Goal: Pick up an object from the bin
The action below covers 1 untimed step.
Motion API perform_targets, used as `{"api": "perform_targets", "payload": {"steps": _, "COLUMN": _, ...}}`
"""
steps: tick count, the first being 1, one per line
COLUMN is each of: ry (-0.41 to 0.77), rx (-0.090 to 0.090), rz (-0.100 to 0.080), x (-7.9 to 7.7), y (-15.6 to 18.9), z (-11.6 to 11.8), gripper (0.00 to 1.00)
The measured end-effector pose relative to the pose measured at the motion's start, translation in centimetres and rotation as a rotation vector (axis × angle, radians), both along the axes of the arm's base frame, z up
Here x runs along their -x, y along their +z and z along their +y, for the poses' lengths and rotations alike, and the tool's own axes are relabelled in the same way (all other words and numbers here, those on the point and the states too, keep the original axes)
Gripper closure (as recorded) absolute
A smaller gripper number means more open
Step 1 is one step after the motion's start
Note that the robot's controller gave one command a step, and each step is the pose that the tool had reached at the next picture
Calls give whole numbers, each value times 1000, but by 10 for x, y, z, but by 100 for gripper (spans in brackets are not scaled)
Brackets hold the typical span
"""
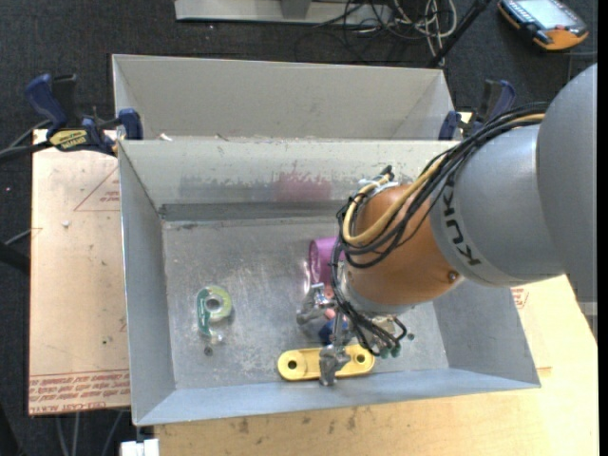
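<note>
Jaws seen low at mid of yellow flat plate [300, 364], which lies by bin [142, 283] front wall | jaw state cannot be told | plate flat, so top-down approach judged apt | pink thing [321, 254] behind plate, green ring [215, 308] left of plate, both apart.

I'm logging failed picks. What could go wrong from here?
The gripper is down at the flat yellow piece, lying close to the bin's front wall: it may slide against the wall rather than lift. The pink thing beside the orange wrist cover might get knocked.
</note>
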<state>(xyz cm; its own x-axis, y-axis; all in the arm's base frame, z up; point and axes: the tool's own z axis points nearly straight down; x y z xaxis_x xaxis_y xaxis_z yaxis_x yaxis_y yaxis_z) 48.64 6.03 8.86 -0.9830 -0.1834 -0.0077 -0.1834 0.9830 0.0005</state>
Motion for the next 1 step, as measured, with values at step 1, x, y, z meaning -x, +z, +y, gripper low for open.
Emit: {"api": "perform_targets", "payload": {"steps": 1, "ry": 58, "rx": 1, "rz": 6, "x": 5, "y": 22, "z": -2, "gripper": 0}}
